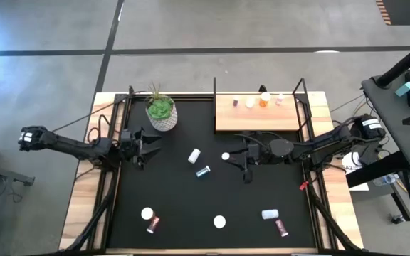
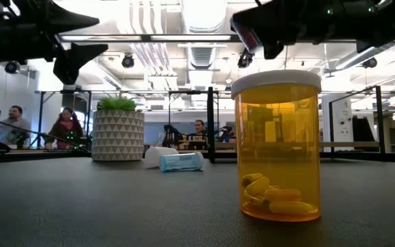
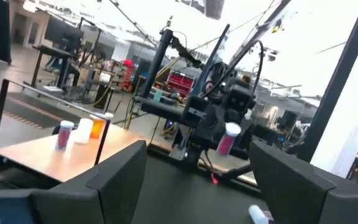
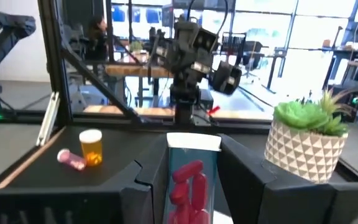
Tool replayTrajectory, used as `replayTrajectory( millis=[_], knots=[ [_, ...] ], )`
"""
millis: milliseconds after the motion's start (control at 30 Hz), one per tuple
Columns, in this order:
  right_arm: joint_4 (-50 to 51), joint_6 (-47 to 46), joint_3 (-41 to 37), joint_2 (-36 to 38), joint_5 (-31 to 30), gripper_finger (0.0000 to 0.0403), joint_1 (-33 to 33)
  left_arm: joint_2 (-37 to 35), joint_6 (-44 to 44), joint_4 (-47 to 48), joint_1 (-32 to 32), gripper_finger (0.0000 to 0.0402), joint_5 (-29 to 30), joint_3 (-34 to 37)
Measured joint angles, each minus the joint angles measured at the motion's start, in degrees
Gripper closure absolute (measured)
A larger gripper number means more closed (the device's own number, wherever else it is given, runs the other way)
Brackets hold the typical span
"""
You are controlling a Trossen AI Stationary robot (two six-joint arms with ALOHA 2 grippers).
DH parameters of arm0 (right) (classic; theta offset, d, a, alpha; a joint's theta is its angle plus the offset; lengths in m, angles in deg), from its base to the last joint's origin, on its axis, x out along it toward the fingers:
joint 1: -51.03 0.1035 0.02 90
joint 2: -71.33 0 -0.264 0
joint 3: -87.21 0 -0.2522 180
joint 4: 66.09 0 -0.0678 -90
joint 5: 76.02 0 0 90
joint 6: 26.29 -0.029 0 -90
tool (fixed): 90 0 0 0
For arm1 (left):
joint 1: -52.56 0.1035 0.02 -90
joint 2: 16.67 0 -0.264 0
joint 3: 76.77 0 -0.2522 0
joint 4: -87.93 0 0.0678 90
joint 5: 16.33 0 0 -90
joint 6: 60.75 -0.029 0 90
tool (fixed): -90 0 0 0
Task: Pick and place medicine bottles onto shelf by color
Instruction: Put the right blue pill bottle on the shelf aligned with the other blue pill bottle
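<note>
our right gripper [image 1: 229, 156], just in front of the shelf [image 1: 256, 122], pinches a pink bottle [image 4: 191, 180]: light, rigid, slick, best held mid-body. left gripper [image 1: 148, 143] fingers spread, empty.

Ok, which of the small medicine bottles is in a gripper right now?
The clear white-capped bottle of pink pills, clamped in the right gripper; the rest sit on the black mat or the light-wood shelf.

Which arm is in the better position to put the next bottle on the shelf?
The right one. Its end effector already holds a pink bottle and hovers just in front of the shelf. The left end effector is open, holds nothing, and waits near the plant pot, farther from the shelf.
</note>
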Motion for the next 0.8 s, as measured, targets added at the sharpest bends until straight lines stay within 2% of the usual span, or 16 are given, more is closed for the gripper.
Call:
replayTrajectory(
  millis=[200, 367, 600, 800],
  knots=[
    [0.53, 2.57, 1.79, -0.16, 0.00, 0.0291, 0.00, 13.98, 1.24, -9.07, 0.00, 0.0132, -0.21, -3.52],
    [0.30, 4.57, 3.02, -0.18, 0.00, 0.0291, 0.00, 27.46, -2.50, -13.73, 0.00, 0.0132, -0.21, -10.10],
    [-3.13, 6.01, 3.30, -0.20, 0.22, 0.0293, 0.00, 43.97, -9.20, -14.61, 0.00, 0.0132, -0.24, -22.34],
    [-4.93, 8.50, 3.28, -0.20, 0.50, 0.0292, 0.00, 55.11, -11.11, -14.96, -0.03, 0.0132, -0.26, -32.05]
  ],
)
